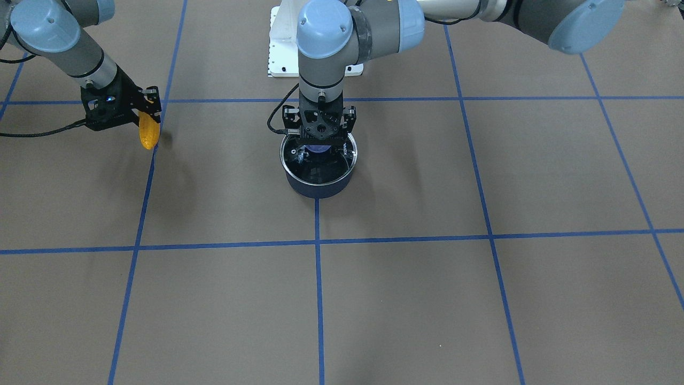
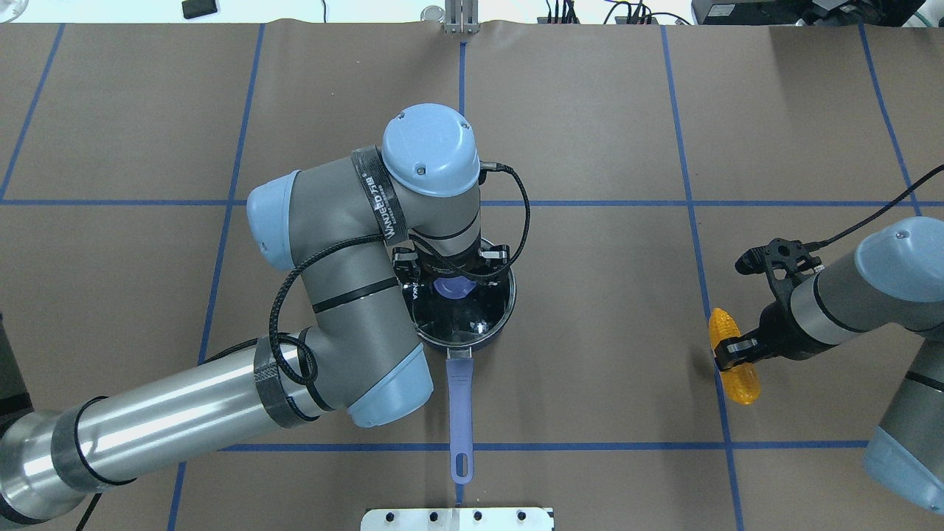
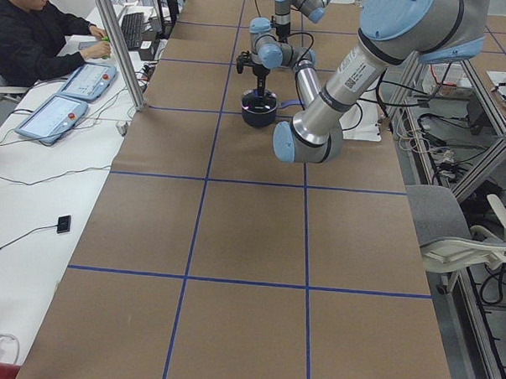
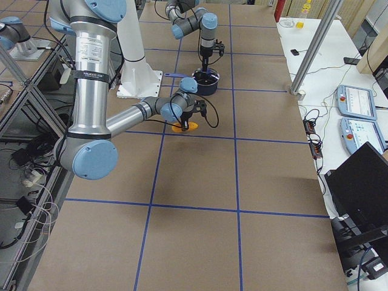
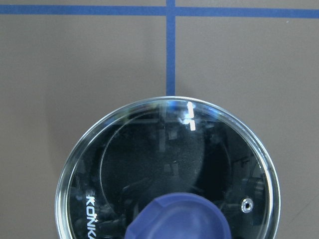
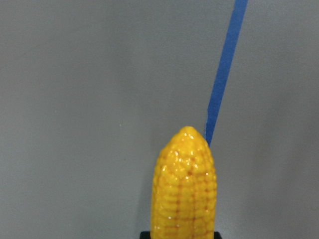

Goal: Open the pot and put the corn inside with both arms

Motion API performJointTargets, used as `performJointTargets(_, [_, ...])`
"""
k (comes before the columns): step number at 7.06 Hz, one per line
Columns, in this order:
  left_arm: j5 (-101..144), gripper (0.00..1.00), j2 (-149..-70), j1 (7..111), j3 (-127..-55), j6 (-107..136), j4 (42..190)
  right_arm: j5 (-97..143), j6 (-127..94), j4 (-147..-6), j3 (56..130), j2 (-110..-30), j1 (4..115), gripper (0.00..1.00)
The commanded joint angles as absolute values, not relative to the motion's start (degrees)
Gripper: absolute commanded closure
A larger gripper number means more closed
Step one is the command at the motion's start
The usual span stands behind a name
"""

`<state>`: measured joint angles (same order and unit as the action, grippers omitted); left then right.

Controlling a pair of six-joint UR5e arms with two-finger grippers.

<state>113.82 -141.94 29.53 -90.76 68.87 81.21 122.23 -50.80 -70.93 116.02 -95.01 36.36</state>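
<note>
The dark navy pot [image 1: 318, 188] stands at the table's middle with its glass lid [image 5: 164, 149] on and its lavender handle [image 2: 459, 398] pointing toward the robot. My left gripper [image 1: 317, 145] is straight down over the lid, at the lavender knob [image 5: 177, 221]. Its fingertips are hidden, so I cannot tell if it grips the knob. My right gripper [image 2: 731, 352] is shut across the middle of the yellow corn [image 2: 742, 385], far to the pot's right. The corn [image 6: 184, 189] hangs just above the paper, about level.
Brown paper with blue tape lines [image 1: 317, 299] covers the table. A white base plate [image 1: 282, 48] lies at the robot's edge behind the pot. An operator [image 3: 29, 37] sits at a side desk with tablets.
</note>
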Motion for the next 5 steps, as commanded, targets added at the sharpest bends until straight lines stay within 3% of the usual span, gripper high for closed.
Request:
performJointTargets(1, [113.82,0.33,-141.86,29.53,-90.79,68.82,81.12,122.26,-50.80,-70.93,116.02,-95.01,36.47,0.58])
performJointTargets(5, [114.17,0.35,-141.86,31.19,-92.54,68.12,81.04,123.21,-50.89,-70.93,116.28,-92.57,36.56,0.58])
